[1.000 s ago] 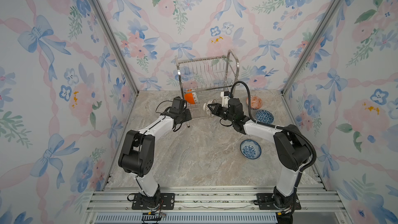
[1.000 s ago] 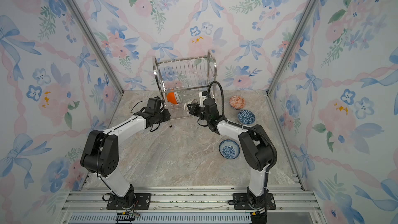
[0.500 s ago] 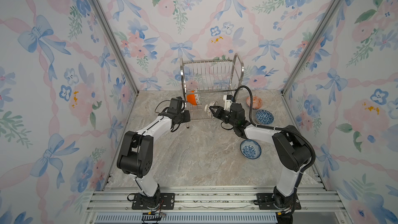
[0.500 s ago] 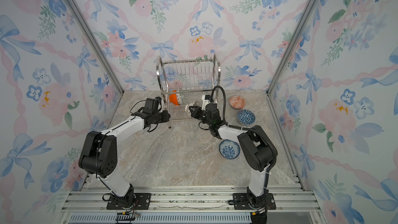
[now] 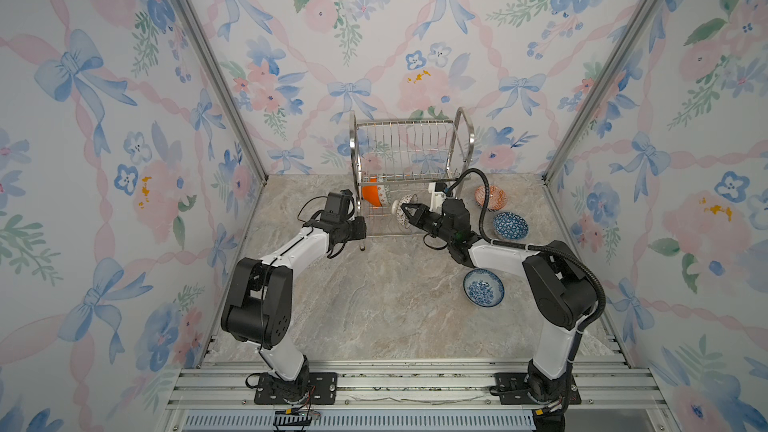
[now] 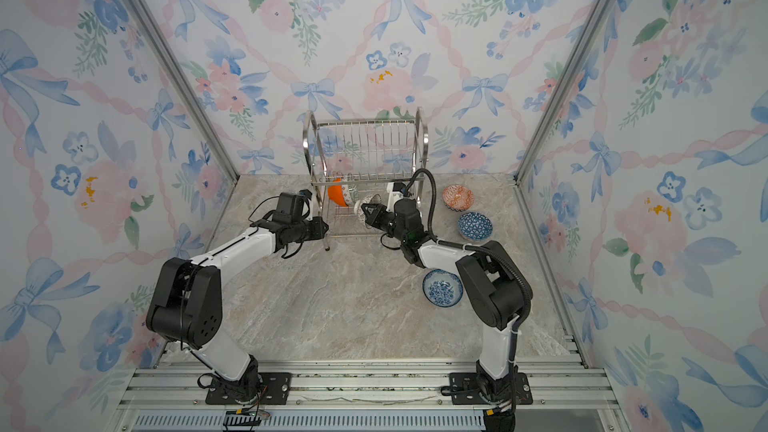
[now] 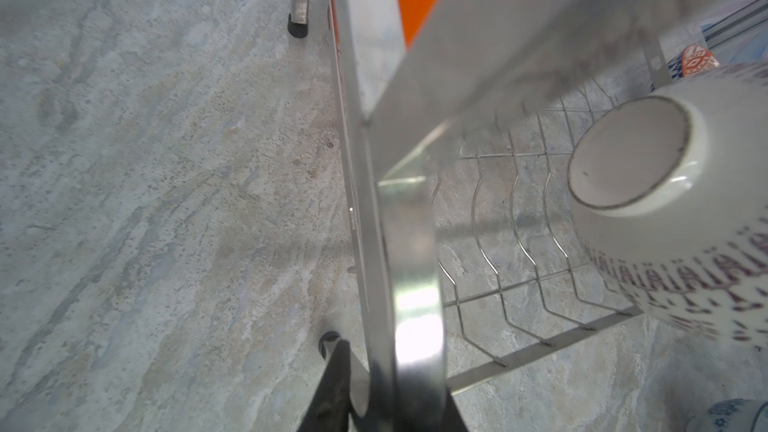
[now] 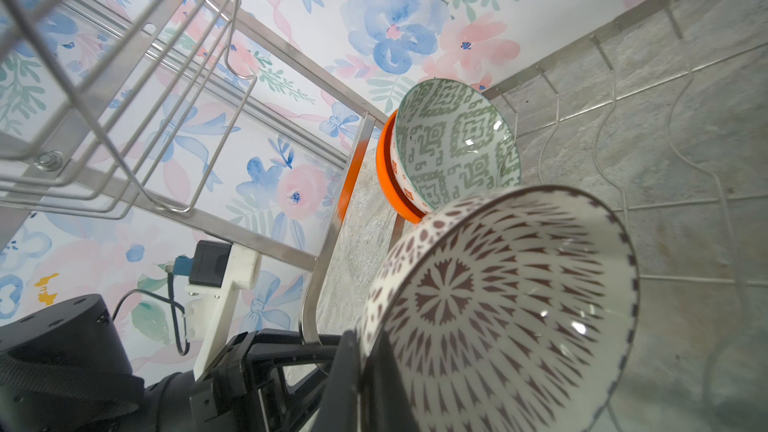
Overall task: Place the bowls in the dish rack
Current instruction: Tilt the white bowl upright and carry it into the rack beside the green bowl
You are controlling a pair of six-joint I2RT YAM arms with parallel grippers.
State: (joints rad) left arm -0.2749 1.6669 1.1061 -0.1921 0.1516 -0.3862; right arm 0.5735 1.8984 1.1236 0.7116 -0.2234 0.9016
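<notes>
The grey marbled surface carries everything; at its back stands the dish rack, upright, its upper shelf bare wire. The left arm reaches to the rack's left side frame, and the left jaws are clenched around that frame near its front leg, as both wrist views show. The right arm reaches in from the other side, and the right jaws are clenched on the rim of the white bowl with dark lattice, holding it on edge over the lower shelf with its foot turned toward the left arm; whether it touches the wires cannot be told. At the left end of that lower shelf the plain orange bowl stands on edge with the green-white bowl nested against it, just beside the held bowl. Three bowls sit upright on the surface to the right of the rack: the orange-red-white bowl farthest back; the dark-blue triangle bowl just in front of it; the blue-white floral bowl nearer the front, beside the right arm.
</notes>
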